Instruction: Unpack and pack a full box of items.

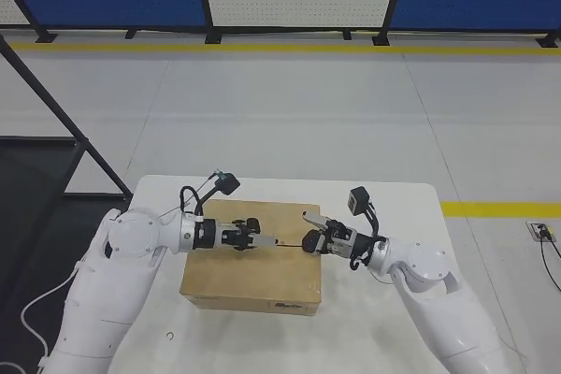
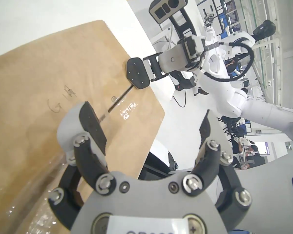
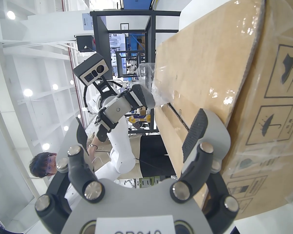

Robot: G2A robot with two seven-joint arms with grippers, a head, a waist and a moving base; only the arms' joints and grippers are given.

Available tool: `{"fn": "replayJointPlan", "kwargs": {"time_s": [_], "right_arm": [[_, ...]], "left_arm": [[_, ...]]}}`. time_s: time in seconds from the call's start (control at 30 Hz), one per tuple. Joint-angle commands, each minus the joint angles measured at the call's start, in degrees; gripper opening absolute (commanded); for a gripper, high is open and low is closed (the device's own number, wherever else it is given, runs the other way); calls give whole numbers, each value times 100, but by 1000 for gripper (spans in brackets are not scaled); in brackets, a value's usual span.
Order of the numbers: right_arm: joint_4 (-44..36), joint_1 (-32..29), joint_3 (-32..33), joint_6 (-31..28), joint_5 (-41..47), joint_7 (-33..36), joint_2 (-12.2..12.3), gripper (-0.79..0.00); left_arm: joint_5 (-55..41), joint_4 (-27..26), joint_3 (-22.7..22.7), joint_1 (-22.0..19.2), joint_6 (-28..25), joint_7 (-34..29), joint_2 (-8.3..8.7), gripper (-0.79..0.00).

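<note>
Cardboard box [image 1: 252,257] sits shut on the white bench [image 1: 383,201] in my top view, flaps down, about mid-bench. Both arms lie over its lid, pointing at each other along the centre seam [image 1: 285,245]. The left tool [image 1: 262,240] is above the middle of the lid, and the right tool [image 1: 310,236] is just inside the box's edge on the robot's right. A short gap separates them.

From the left wrist I see my left tool [image 2: 149,127] with its jaws spread wide and nothing between them. One dark pad [image 2: 92,125] hangs over the brown lid, the other beyond the box's edge. The seam runs as a thin dark line from beside that pad to the right tool farther off, whose dark pad sits at the lid's far edge. Clear tape [image 2: 34,196] glints on the cardboard near my tool.

From the right wrist, my right tool [image 3: 139,135] is likewise spread open and holds nothing. One ribbed pad is at the box's upper corner edge, beside the seam. The box side carries printed handling symbols under clear tape. Farther along the lid the left tool hovers by a loose curl of tape; whether it touches the tape I cannot tell.
</note>
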Motion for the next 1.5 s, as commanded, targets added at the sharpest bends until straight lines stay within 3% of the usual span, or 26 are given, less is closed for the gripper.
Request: {"fn": "replayJointPlan", "kwargs": {"time_s": [0.0,0.37,0.67,0.87,1.2,1.3,1.47], "right_arm": [[-3,-3,-2,-3,2,-4,1,0],[-34,-58,-5,-14,40,-19,9,0],[-47,-46,-7,7,104,127,20,0],[-63,-13,-10,-7,191,115,15,0],[-100,93,-31,314,326,-131,-8,0],[-114,128,-65,387,313,-157,-14,0],[-112,149,-95,419,308,-165,-19,0]], "left_arm": [[3,-60,38,21,23,29,9,0],[121,-131,455,-11,63,397,-13,0],[-136,-95,372,-1,68,494,37,0],[-171,-382,49,389,90,655,151,0],[-704,-1194,-1015,1519,589,1727,343,0],[-1135,-1343,-1372,1802,951,1633,404,0],[-1411,-1322,-1672,1912,1527,1053,503,0]]}}
